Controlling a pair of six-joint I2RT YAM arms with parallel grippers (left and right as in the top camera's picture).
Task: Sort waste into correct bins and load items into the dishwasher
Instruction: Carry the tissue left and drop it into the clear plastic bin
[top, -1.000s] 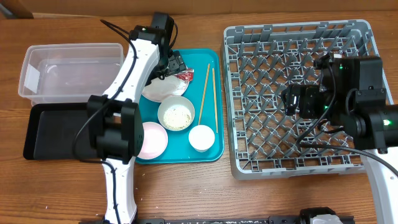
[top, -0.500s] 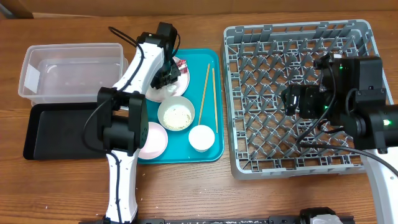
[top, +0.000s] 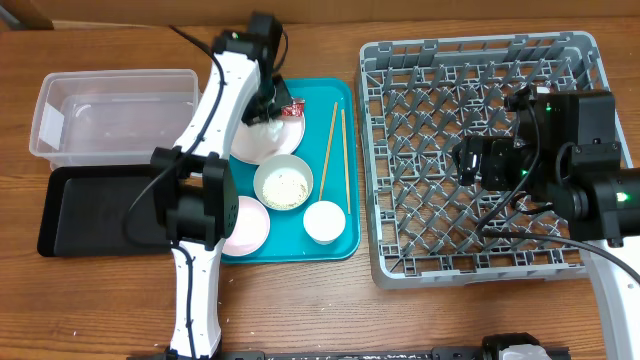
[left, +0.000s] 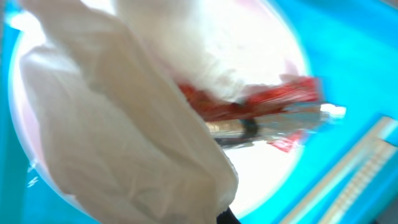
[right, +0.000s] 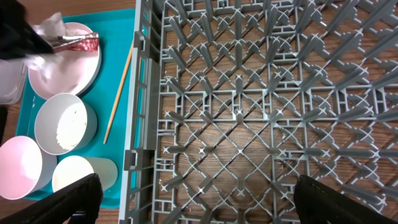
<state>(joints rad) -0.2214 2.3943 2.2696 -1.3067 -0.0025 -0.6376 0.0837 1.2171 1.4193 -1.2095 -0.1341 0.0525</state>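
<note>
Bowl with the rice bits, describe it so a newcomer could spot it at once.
Start at the teal tray left of the grey dish rack. Near its middle sits a pale round bowl, between the white plate and the small cup. Only it has loose rice grains inside.

surface: wooden table (top: 300, 300) | left: clear plastic tub (top: 110, 110), black tray (top: 90, 210) just beside | centre: teal serving tray (top: 285, 245) | right: grey dish rack (top: 420, 230)

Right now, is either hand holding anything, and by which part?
The left hand looks shut on the crumpled napkin at the plate; where exactly is hidden. The right hand is open, holding nothing.
</note>
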